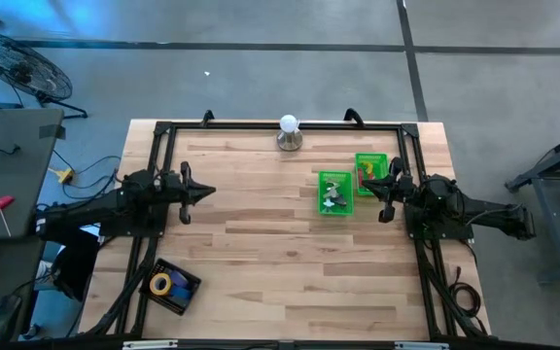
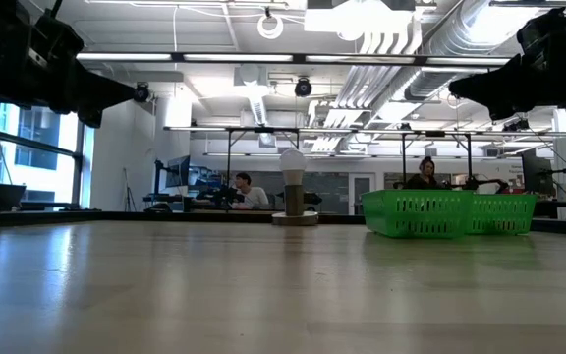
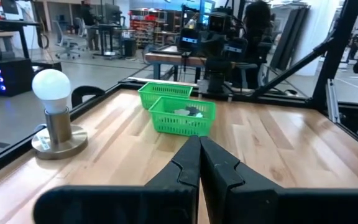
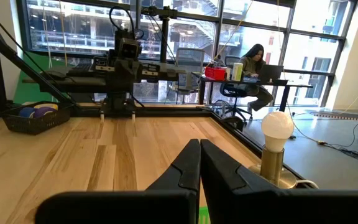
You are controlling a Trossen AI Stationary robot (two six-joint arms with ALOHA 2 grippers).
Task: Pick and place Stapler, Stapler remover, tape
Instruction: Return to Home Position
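- My left gripper (image 1: 207, 192) hangs over the left side of the table, fingers pressed together with nothing between them. It points across the boards at my right arm.
- My right gripper (image 1: 381, 192) faces it from the right side, its fingers likewise together on nothing. In the low view both arms are high above the tabletop.
- The relation that matters most is on my right. The right green basket (image 1: 370, 172) lies just beside and under my right fingertips. The left green basket (image 1: 334, 192) touches it on the side nearer the table's middle. Both baskets are much nearer my right arm than my left.
- Each green basket holds small things. I judge these to be the staplers and removers, but they are too small for me to name.
- The tape (image 4: 33, 111) is a set of blue, yellow and purple rolls in the black basket (image 1: 173, 285). That basket sits at the table's near-left corner beside my left arm's base, well behind the left fingertips.
- The bulb lamp (image 1: 289, 133) stands mid-way along the far edge, well apart from both grippers.
- I judge the sorting done. Pulling my right arm home calls for staying above the basket rims, and my left arm's path looks free.
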